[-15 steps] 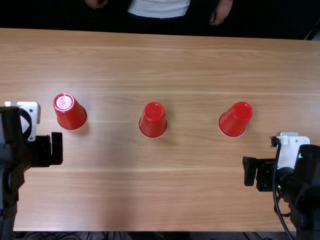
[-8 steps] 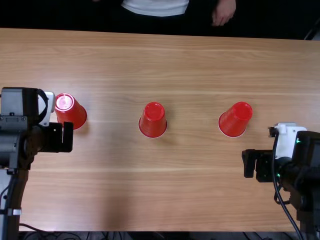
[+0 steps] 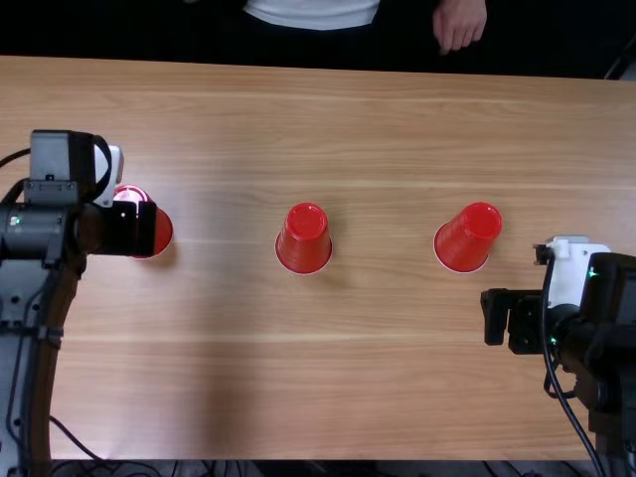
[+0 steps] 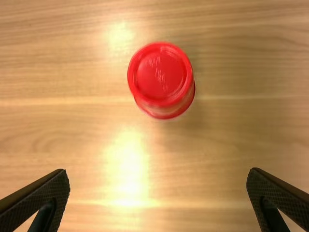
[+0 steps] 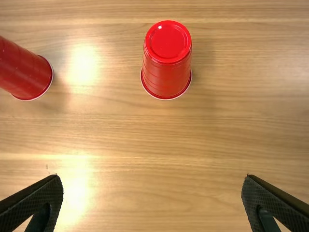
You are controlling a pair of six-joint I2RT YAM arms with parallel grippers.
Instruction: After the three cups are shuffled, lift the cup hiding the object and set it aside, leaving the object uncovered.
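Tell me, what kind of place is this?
Probably a robot lab or test room. Black robot arms, the left arm and right arm, stand at a plain wooden table, where a left cup, middle cup and right cup, all red and upside down, sit in a row like a guessing game.

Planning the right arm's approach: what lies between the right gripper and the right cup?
Only bare table, seen in the right wrist view, between right gripper and right cup.

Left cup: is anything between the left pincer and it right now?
Nothing visible. The left pincer hangs open over the left cup, with bare table all round that cup and the middle cup well off to the side.
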